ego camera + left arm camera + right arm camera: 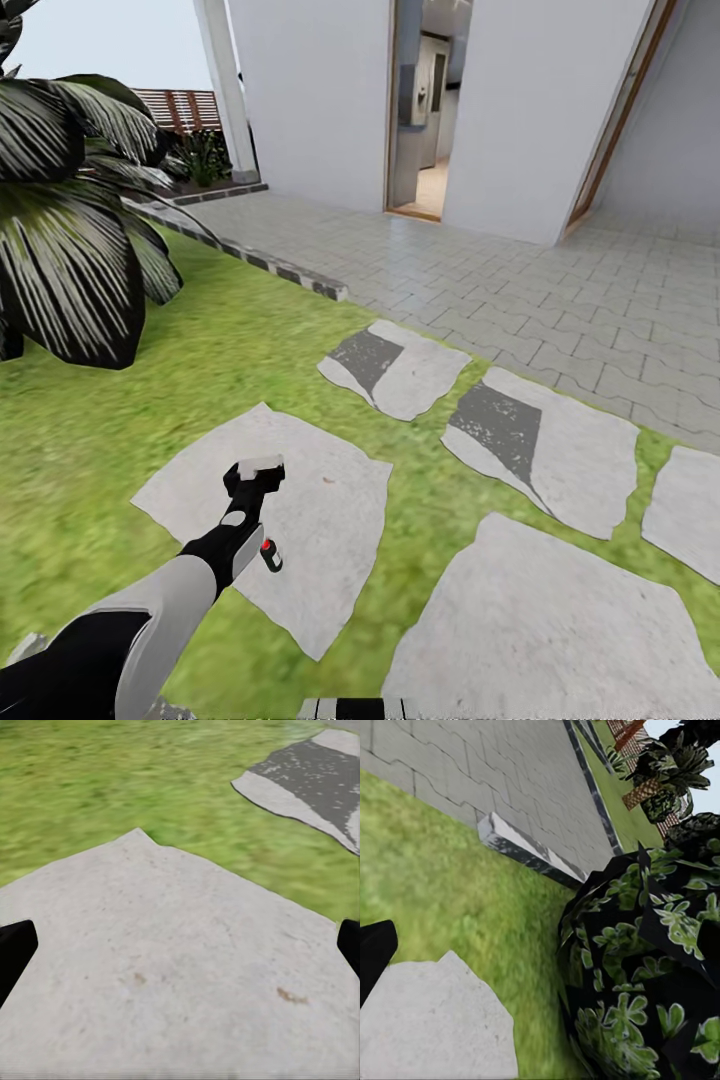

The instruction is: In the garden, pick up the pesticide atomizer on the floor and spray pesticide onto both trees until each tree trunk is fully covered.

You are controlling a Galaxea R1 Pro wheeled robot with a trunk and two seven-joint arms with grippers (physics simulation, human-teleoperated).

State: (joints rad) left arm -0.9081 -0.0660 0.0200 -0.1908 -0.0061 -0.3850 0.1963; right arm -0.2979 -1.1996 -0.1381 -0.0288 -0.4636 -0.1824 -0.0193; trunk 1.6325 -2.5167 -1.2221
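The left arm (150, 610) reaches out over a pale stone slab (330, 500) set in the lawn (120, 420). The left tool (256, 468) hangs above that slab, its grey tips pointing away from the robot. In the left wrist view its two black fingers (15, 956) sit at opposite edges with bare stone between them, so the tool stands wide apart and grips nothing.

The atomizer (270, 556) lies on the same slab, just beside the left forearm on the side toward the other slabs, behind the tool and nearer the robot. It is a small dark thing with a red dot on top. Whether it touches the arm I cannot tell.

Beyond this slab, three more slabs lie in the grass; two of them carry dark grey patches (498, 425). Past them a grey paved patio (520, 290) runs to white house walls (320, 100) with an open doorway (430, 110). A dark palm-like plant (70, 230) stands at the lawn's edge, to the left of the patio, and a slatted wooden fence (180, 108) shows far behind it.

In the right wrist view, one black finger (373, 964) shows at the edge over grass and a slab corner (427, 1027), next to a dark leafy bush (645, 975). I cannot tell whether the right tool is apart or closed.
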